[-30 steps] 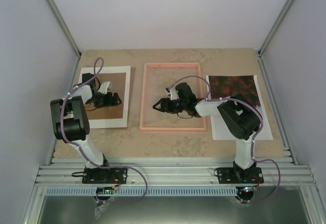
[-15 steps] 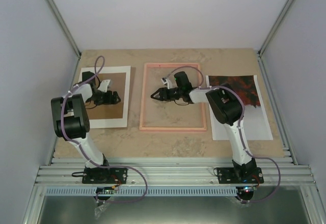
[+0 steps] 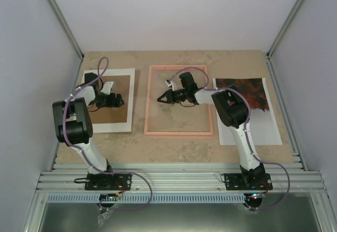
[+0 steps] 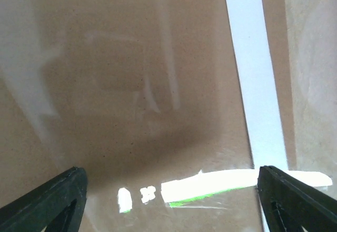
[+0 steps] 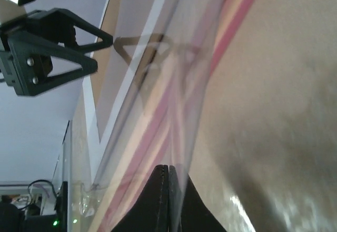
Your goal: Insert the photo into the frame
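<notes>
1. Status: task barely started. The photo [image 3: 255, 96] lies flat on the table [image 3: 174, 147], off to the right of the right claw [image 3: 161, 98] and well apart from it, back along that arm. Nothing holds it.
2. The frame [image 3: 149, 105] lies flat directly under the right claw, whose tip sits inside the border, nearer the left rail and the far rail.
3. Right claw: fingers pressed together, no gap. In the wrist view the clear pane [image 5: 158, 100] shows as a glassy edge running down to the fingertips; I cannot tell whether it is pinched.
4. Left claw [image 4: 169, 171]: fingers spread wide, holding nothing. Beneath it is a white-bordered sheet [image 4: 131, 84] with a brown centre, white border strip to its right.
5. Left to do, as I judge it: open up or clear the frame, fetch the photo from the right, lay it in squarely, then close up.
6. Change from a second ago: the right claw has moved away from the arm bases, deeper into the frame, and its fingers have gone from part-open to fully closed. That arm has stretched out straighter, uncovering more of the photo. Left claw, frame and photo are unmoved.
</notes>
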